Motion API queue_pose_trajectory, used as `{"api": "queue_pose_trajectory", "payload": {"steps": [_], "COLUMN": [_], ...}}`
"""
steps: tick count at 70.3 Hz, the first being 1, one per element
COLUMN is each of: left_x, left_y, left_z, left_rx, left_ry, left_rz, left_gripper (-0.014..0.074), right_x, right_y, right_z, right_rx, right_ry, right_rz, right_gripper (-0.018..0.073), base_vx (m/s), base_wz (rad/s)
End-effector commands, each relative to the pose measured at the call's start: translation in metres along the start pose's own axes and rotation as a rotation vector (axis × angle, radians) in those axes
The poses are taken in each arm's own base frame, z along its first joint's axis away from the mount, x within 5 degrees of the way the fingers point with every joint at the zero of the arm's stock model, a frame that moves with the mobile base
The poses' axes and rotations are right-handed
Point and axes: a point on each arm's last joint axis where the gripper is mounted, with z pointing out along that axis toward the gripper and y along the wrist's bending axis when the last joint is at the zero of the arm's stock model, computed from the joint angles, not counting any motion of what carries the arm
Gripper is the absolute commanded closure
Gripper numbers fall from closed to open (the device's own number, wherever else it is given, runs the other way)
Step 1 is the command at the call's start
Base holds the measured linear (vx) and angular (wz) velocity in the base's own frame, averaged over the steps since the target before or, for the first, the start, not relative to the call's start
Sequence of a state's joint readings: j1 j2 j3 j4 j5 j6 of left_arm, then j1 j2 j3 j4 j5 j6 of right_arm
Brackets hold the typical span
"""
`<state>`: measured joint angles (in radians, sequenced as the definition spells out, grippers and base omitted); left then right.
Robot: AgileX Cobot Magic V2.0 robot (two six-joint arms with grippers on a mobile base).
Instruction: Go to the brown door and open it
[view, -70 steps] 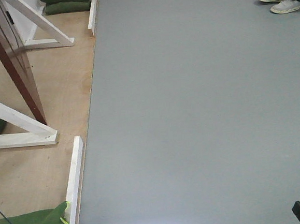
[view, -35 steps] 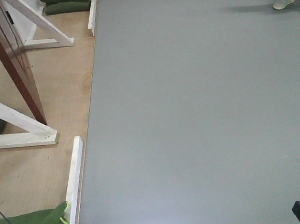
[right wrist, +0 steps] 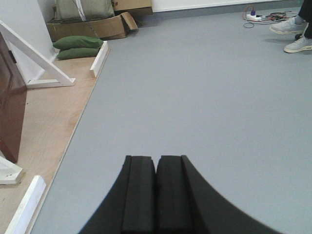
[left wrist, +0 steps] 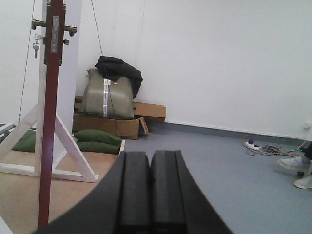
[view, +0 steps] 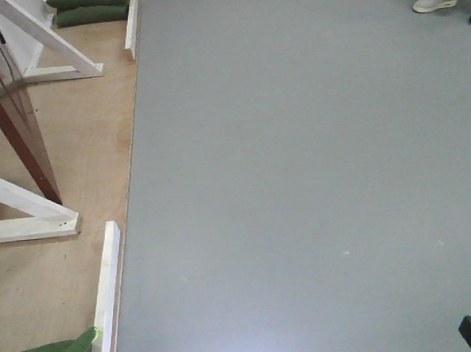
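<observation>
Pincers nearest: the left pincer (left wrist: 149,161) and the right pincer (right wrist: 156,165) each have their fingers pressed together, holding nothing, above grey floor (view: 301,179). Further off to the left, the brown door (view: 5,104) stands on a plywood platform (view: 78,139) between white braces (view: 27,218), its brass handle (left wrist: 53,27) and keys (left wrist: 36,46) well apart from both arms. Door and braces have slid slightly leftward in the front view within half a second, so the base seems to be rolling and the approach unfinished.

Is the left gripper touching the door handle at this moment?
No, the left gripper is shut and apart from the brass handle of the brown door.
</observation>
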<state>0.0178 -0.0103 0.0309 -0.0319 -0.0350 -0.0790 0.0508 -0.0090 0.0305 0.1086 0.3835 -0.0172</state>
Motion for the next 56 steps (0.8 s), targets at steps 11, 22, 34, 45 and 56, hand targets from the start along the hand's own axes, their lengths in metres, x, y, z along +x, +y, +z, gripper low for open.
{"api": "queue_pose_trajectory", "payload": {"steps": [11, 22, 34, 45, 56], "left_x": [-0.0005, -0.0005, -0.0005, -0.0005, -0.0005], "left_y": [0.0002, 0.0002, 0.0002, 0.0002, 0.0002], "left_z": [-0.0019, -0.0019, -0.0019, -0.0019, -0.0019], "left_rx": [0.006, 0.006, 0.006, 0.006, 0.006], "left_ry": [-0.078, -0.078, -0.078, -0.078, -0.078], "left_rz": [-0.008, -0.008, -0.008, -0.008, -0.008], "left_gripper": [0.0580, 0.0580, 0.0580, 0.0580, 0.0580], "right_x": [-0.0072, -0.0072, -0.0072, -0.0072, -0.0072], "right_y": [-0.0003, -0.0003, -0.0003, -0.0003, -0.0003], "right_z": [-0.0011, -0.0011, -0.0011, -0.0011, -0.0011], "right_rx": [0.004, 0.004, 0.004, 0.004, 0.004], "right_ry": [-0.094, -0.094, -0.094, -0.094, -0.094], "right_rz": [-0.016, -0.016, -0.016, -0.016, -0.016], "right_gripper": [0.0559, 0.0559, 0.0559, 0.0559, 0.0559], "base_vx": [0.08, 0.10, 0.11, 0.13, 0.16], "base_wz": [-0.02, 0.05, 0.02, -0.12, -0.14]}}
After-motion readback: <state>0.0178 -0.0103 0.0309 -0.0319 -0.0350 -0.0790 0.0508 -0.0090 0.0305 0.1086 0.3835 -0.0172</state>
